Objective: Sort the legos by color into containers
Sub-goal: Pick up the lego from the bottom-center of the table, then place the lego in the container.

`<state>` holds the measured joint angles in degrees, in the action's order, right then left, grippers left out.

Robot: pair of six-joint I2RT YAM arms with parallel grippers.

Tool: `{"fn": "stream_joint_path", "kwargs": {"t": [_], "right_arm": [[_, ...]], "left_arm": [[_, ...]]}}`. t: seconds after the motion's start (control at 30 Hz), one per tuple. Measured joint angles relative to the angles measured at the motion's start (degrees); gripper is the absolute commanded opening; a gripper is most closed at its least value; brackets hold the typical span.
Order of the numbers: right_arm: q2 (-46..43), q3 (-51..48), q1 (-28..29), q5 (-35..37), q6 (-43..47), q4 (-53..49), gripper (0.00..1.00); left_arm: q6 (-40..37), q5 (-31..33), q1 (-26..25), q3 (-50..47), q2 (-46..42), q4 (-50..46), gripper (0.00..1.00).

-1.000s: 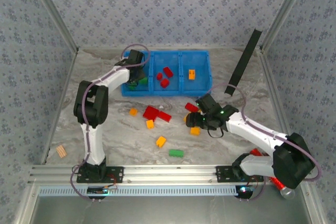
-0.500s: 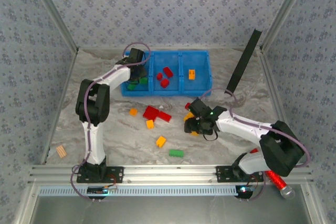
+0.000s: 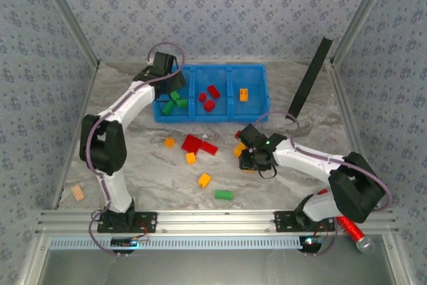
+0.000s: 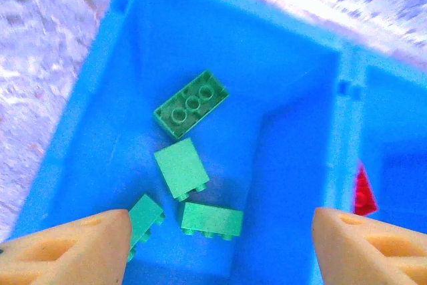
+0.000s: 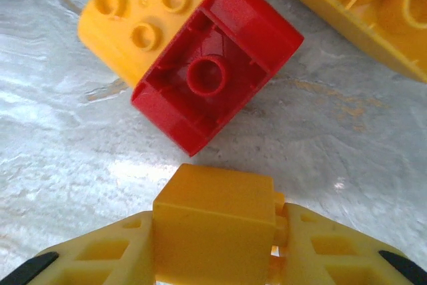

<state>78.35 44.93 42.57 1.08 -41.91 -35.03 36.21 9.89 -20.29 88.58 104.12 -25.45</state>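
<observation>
Nearest the arm bases: one loose green oblong plastic brick (image 3: 224,195) on the grey marbled desk (image 3: 153,178), with orange-yellow bricks (image 3: 204,179) scattered past it. Mid-desk, the right pincer (image 5: 213,231) is clamped narrow on a small orange-yellow plastic cube brick (image 5: 213,208), one pad on a flat side wall, the other against its studs. Can't tell if that brick is on the desk or just off it. Just beyond, an upturned red hollow plastic brick (image 5: 217,78) touches a studded yellow brick (image 5: 140,15); both are close, so a lift could nudge them. My read: these bricks are light, rigid and won't crush, but the glossy sides could slip or twist if pinched off-centre. Hold on flat opposite faces, not studs or corners. Far side: bright blue ribbed plastic tray (image 3: 213,117), three compartments. The left pincer (image 4: 220,215) hangs over the left one, jaws wide, nothing in them; four green bricks (image 4: 191,103) lie on the floor below. There are red bricks (image 3: 210,97) in the middle compartment and one orange brick (image 3: 243,94) in the right, likely where the held one belongs.
</observation>
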Motion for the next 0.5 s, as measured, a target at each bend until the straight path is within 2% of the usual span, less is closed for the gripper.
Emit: {"fn": "stream_joint_path", "kwargs": {"t": [0.1,0.27,0.5], "right_arm": [[-2.5,4.3,-1.7,0.5,2.8,-3.5,0.37],[-2.4,14.7,-8.6,2.3,10.6,-5.2,0.36],[7.7,28.0,-16.2,4.4,20.9,-0.7,0.34]], "left_arm": [[-0.7,0.0,-0.1,-1.8,-4.7,-0.2,0.73],[-2.0,0.3,-1.8,-6.4,-11.5,-3.3,0.74],[-1.2,1.0,-10.5,-18.1,-21.4,-10.1,0.74]]}}
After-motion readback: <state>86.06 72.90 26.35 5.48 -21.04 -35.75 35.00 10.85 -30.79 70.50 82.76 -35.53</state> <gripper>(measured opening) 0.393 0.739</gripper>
